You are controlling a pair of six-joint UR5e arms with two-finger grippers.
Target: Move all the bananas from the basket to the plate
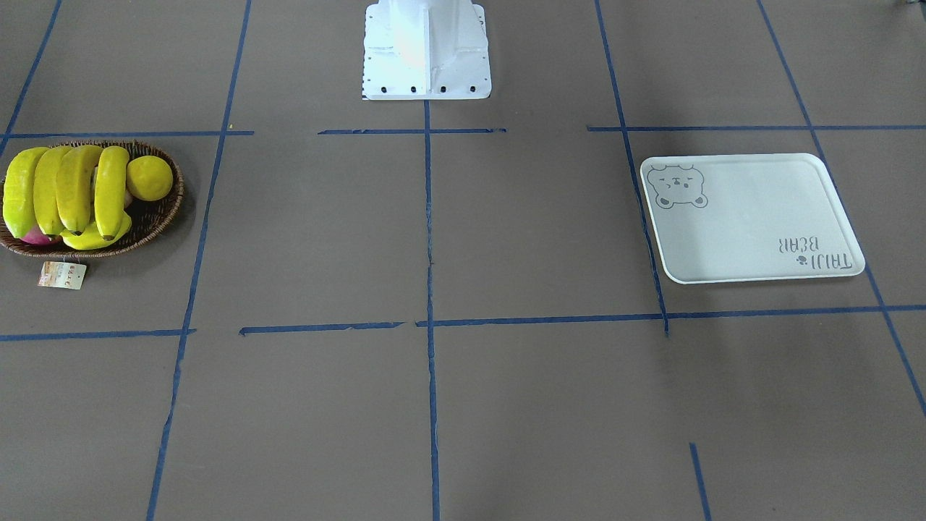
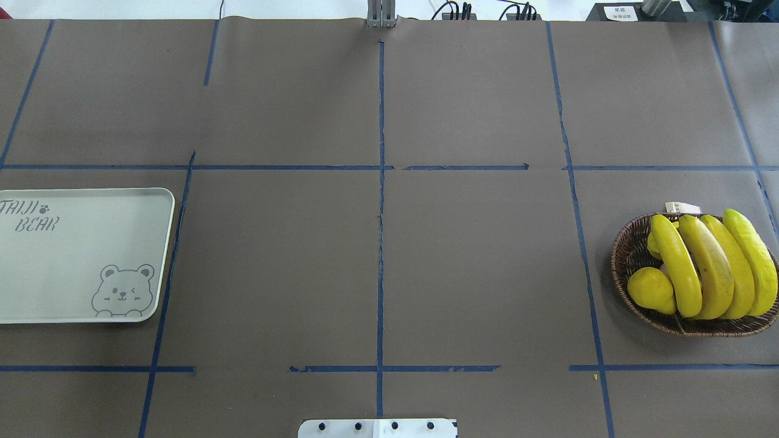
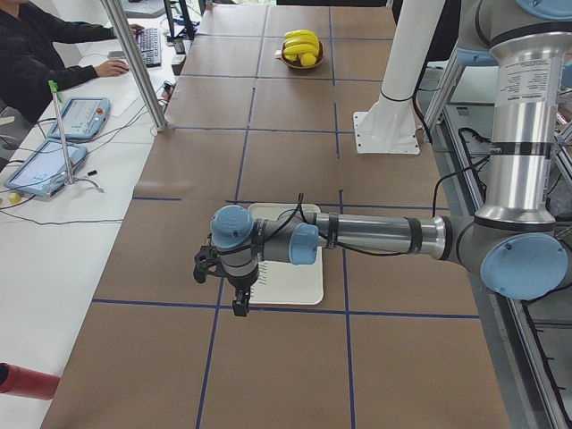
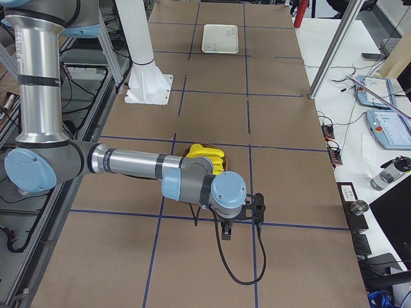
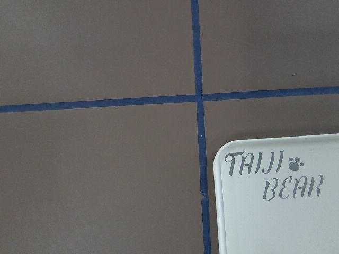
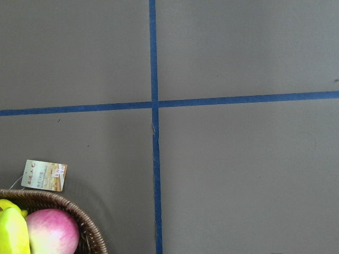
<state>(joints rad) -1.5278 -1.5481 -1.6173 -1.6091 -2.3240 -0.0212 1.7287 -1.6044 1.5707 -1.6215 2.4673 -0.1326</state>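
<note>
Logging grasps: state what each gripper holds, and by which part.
Nothing visible. All four bananas lie in the basket; the left gripper and right gripper, seen only from the side, carry no object that shows.

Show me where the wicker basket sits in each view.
Front-facing: basket far left, mid-height.
Overhead: basket right edge, below middle.
Exterior left: basket top centre, far end.
Exterior right: basket centre, behind right arm.
Left wrist: absent.
Right wrist: basket bottom-left corner.
Shared landmark: its paper tag.
</note>
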